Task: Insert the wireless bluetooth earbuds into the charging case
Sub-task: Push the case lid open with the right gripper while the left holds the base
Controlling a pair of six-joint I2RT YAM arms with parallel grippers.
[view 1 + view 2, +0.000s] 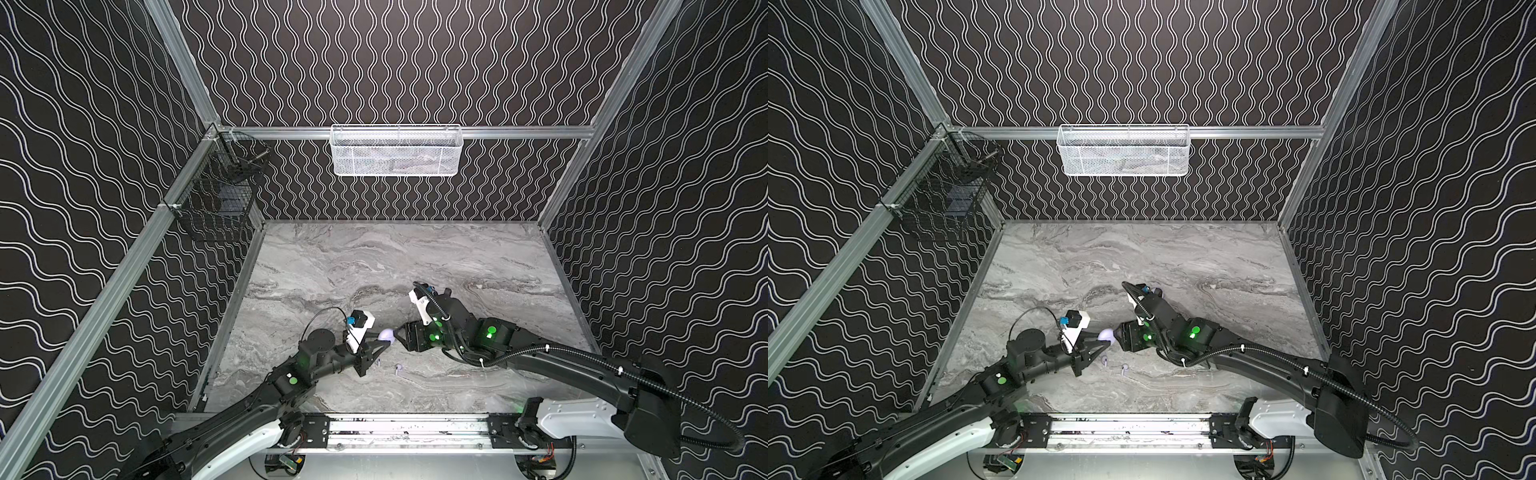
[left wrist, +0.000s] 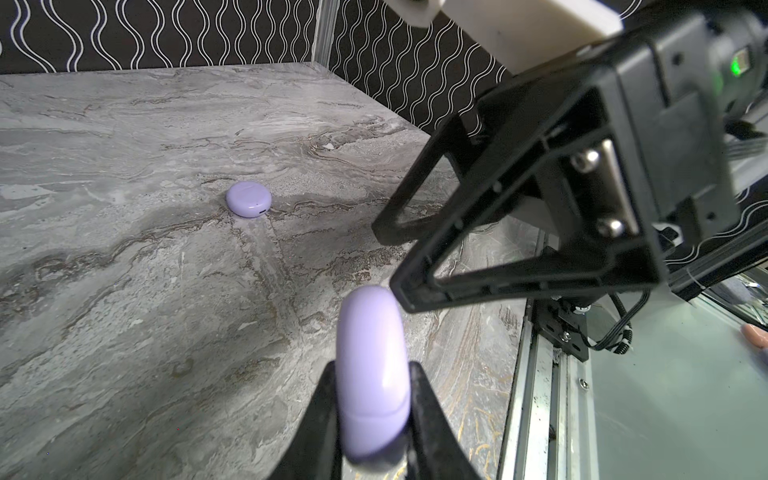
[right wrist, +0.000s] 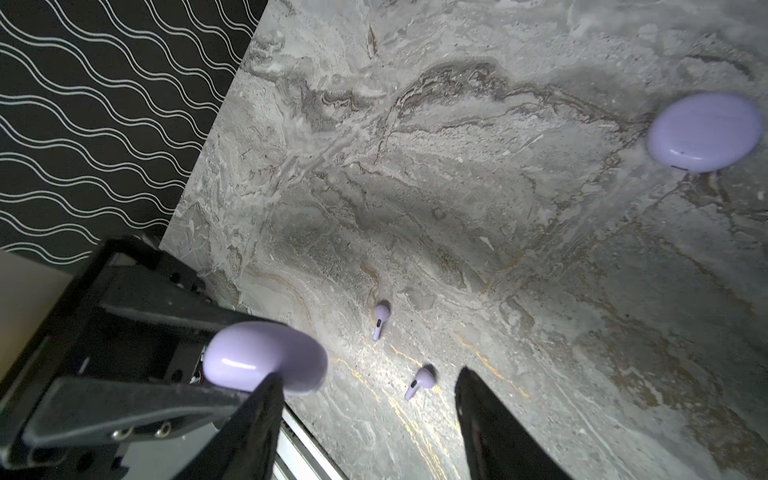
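We see the left gripper (image 1: 384,338) clenched on a closed lavender case (image 1: 386,333), which stands on edge between its fingers above the table (image 1: 332,270), just below the middle of both top views. In the left wrist view the gripper (image 2: 374,370) pinches the case (image 2: 372,374) by its flat faces.

The right gripper (image 1: 398,336) faces it from the right of the frame, fingers spread and holding nothing. One fingertip sits right at the rim of the case (image 3: 262,357); we cannot tell whether it touches.

Two earbuds (image 1: 399,368) (image 1: 379,362) lie on the table at lower centre in both top views, just below the two meeting grippers in the frame and clear of both. The right wrist view shows them (image 3: 380,316) (image 3: 422,380) near each other, stems roughly parallel, on the table beyond the gap between the right gripper's (image 3: 365,378) fingers.

A second case (image 2: 248,198), closed and flat, rests on the table well apart from the earbuds.
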